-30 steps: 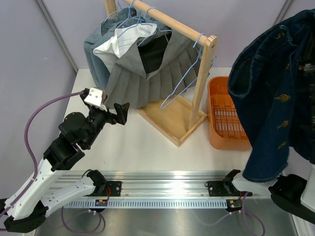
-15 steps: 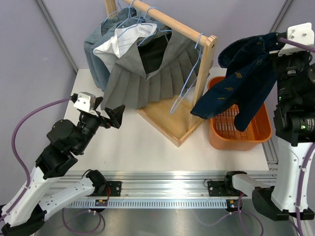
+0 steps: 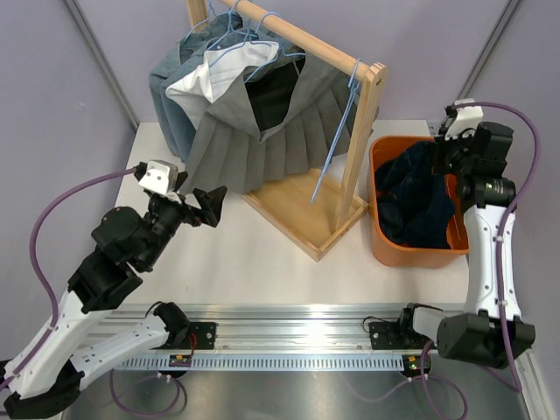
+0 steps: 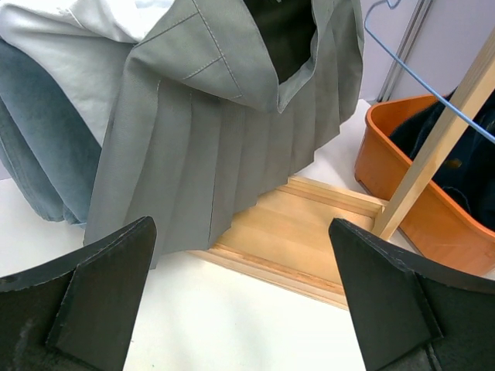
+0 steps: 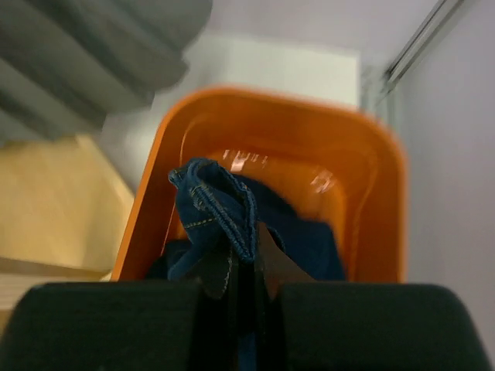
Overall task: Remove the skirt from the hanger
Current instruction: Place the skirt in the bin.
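denim skirt lowered, now in bin

Readable text: none is showing anywhere.
Rail label: the small dark sticker on the ridged silver metal rail is looking too tiny to read.

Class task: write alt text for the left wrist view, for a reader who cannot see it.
A grey pleated skirt hangs above a wooden rack base, filling the upper middle. The open left gripper faces it, black fingers wide apart at the bottom corners. At right, an orange bin holds dark denim.
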Controlling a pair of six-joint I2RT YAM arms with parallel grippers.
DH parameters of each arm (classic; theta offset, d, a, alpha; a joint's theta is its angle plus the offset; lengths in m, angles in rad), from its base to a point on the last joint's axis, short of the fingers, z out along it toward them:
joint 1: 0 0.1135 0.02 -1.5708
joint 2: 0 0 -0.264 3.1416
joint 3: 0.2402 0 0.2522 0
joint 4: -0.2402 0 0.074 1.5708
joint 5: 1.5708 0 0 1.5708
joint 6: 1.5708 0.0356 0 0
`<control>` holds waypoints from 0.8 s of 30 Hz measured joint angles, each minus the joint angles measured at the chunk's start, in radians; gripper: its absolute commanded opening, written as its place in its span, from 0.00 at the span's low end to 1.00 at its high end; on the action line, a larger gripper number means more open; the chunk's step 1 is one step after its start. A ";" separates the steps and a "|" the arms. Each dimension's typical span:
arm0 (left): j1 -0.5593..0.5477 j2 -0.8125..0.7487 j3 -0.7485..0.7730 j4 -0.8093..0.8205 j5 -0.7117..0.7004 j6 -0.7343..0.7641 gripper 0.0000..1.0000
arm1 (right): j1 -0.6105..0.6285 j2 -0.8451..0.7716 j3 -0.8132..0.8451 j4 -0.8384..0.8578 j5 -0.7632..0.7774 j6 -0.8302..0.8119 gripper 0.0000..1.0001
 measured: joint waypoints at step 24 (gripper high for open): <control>0.377 0.675 0.857 -0.179 0.394 -0.146 0.99 | -0.105 0.367 -0.045 -0.362 -0.419 -0.137 0.83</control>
